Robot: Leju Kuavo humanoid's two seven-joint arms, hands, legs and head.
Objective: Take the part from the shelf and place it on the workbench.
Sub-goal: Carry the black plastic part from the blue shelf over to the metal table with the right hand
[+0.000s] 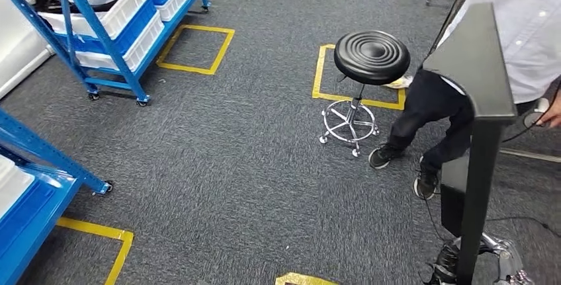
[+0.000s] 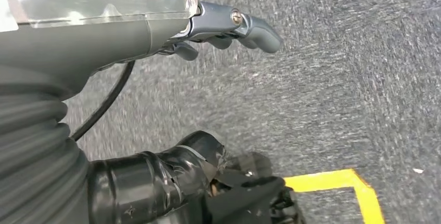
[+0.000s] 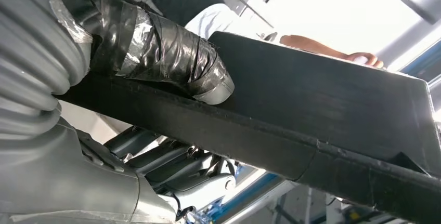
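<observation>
Right fingers (image 3: 171, 164): dark, curled under the black part (image 3: 322, 104), with the tape-wrapped thumb (image 3: 171, 60) pressed on its flat top face — the right hand (image 3: 156, 146) grips the part.
Black part: a flat angular panel on a long narrow bar; in the head view it stands upright at the right of the frame (image 1: 477, 100), its bar running down to the right hand (image 1: 493, 258) at the lower right edge.
Left fingers (image 2: 244, 26): grey, loosely bent over the carpet with nothing in them — the left hand (image 2: 156, 26) hangs free; a black cable loops beneath it.
Shelf (image 1: 99, 27): blue frame on castors at the upper left of the head view, carrying white and blue bins; a second blue shelf (image 1: 40, 179) sits at the lower left.
Stool (image 1: 370, 57): black round seat on a chrome wheeled base, centre right, just in front of a yellow taped square.
Person (image 1: 503, 34): light shirt and dark trousers, just behind the part, upper right.
Floor (image 1: 231, 166): grey carpet with yellow tape outlines.
</observation>
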